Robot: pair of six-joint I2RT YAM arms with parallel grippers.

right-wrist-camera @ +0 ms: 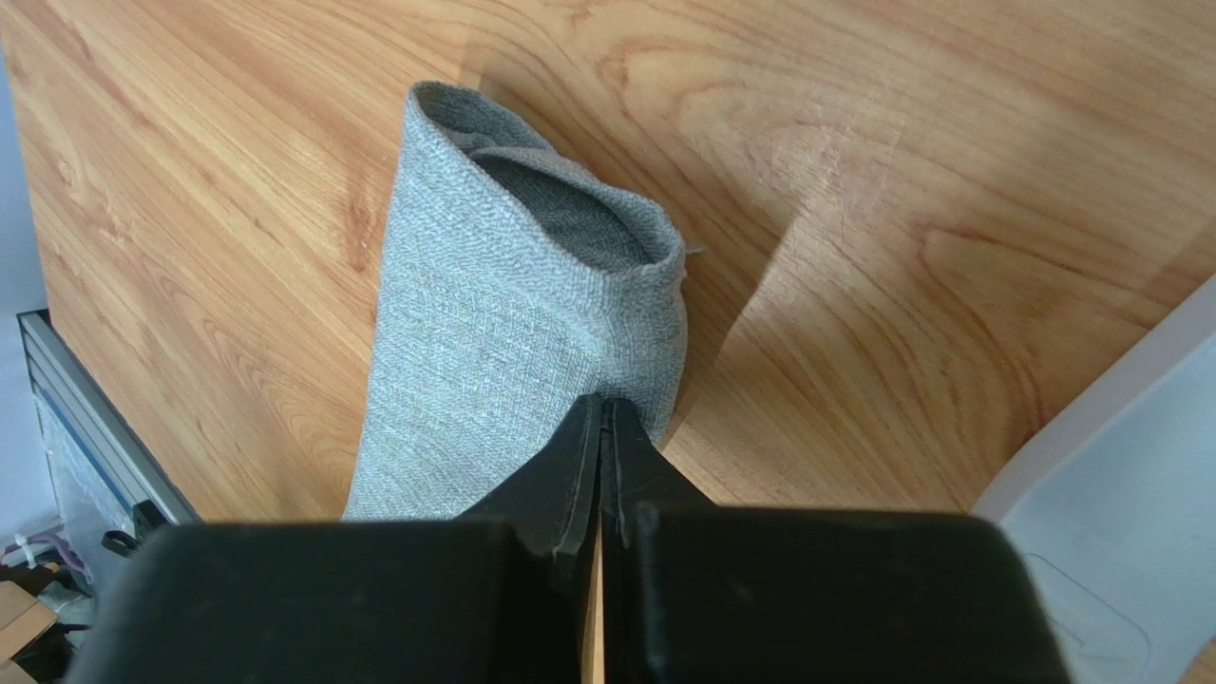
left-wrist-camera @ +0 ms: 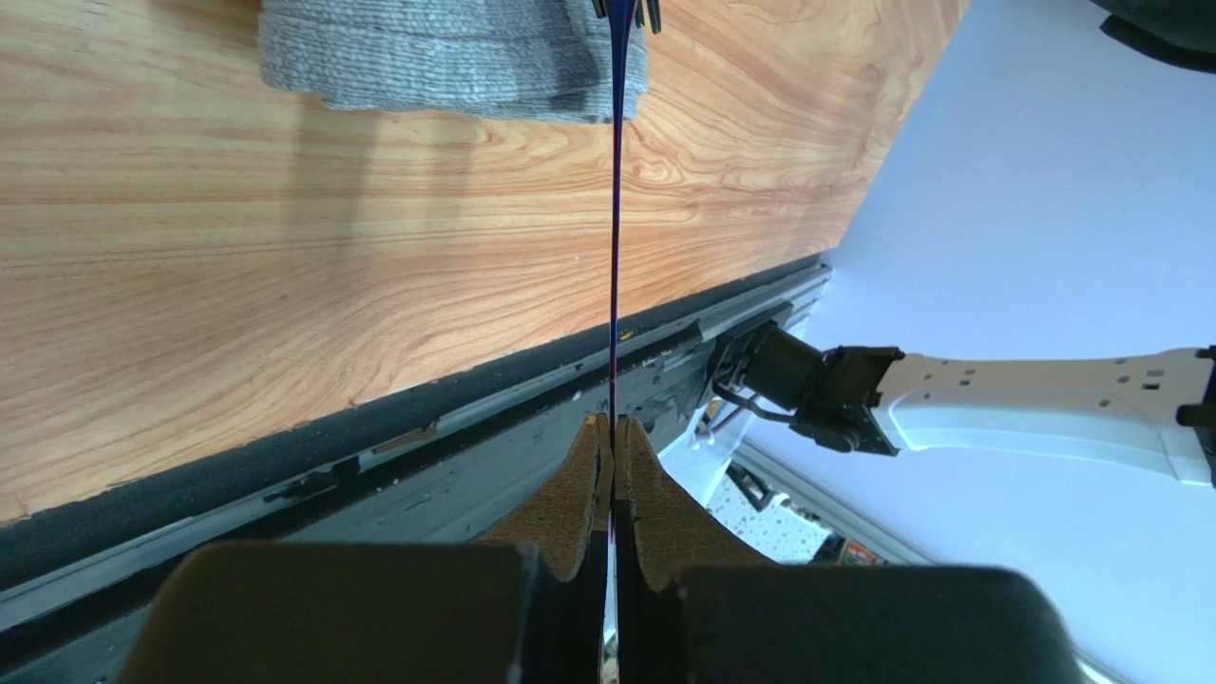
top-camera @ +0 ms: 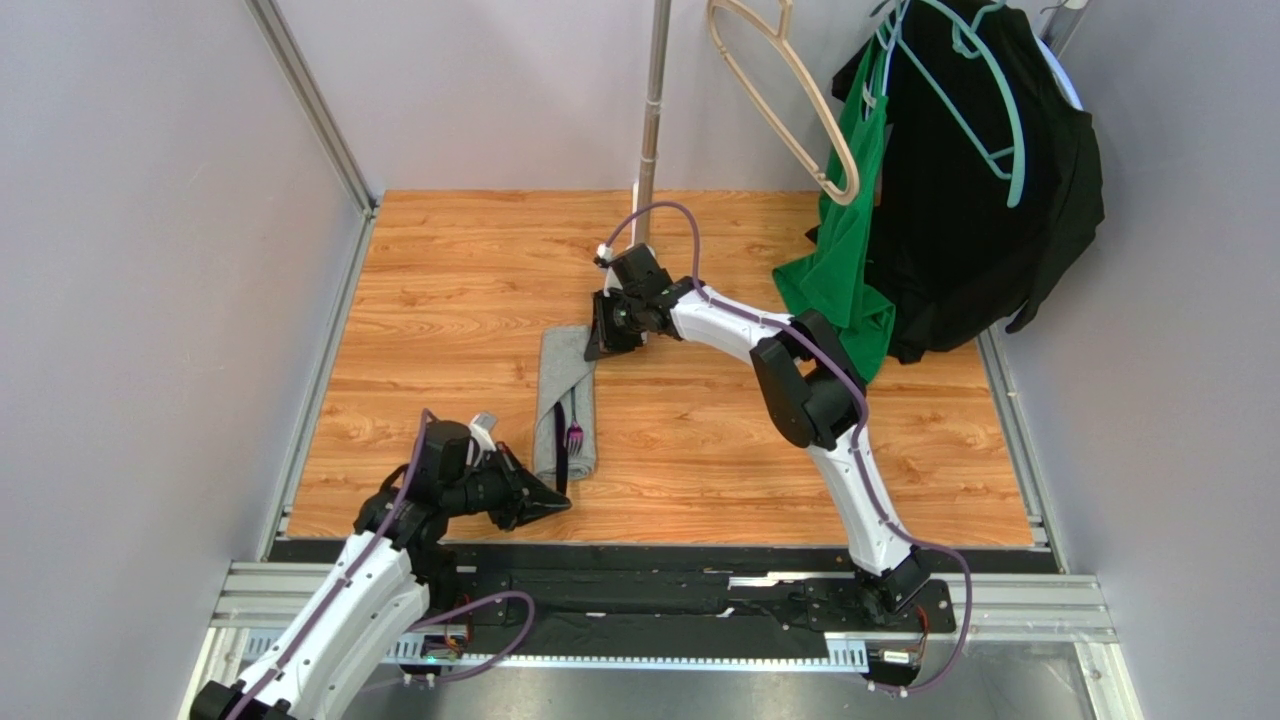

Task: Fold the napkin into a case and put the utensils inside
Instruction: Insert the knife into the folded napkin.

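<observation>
The grey napkin (top-camera: 567,393) lies folded as a narrow case on the wooden table; it also shows in the left wrist view (left-wrist-camera: 450,57) and the right wrist view (right-wrist-camera: 500,328). My left gripper (top-camera: 556,503) (left-wrist-camera: 614,435) is shut on the dark purple utensil (top-camera: 559,447) (left-wrist-camera: 615,214), which shows edge-on and reaches into the case's near end. The pink-purple fork (top-camera: 573,438) lies on the case beside it. My right gripper (top-camera: 598,333) (right-wrist-camera: 605,409) is shut on the case's far end, where the layers gape open.
A green garment (top-camera: 842,255) and a black garment (top-camera: 977,180) hang on hangers at the back right, next to a metal pole (top-camera: 652,105). A black rail (left-wrist-camera: 428,413) runs along the table's near edge. Grey walls stand on both sides.
</observation>
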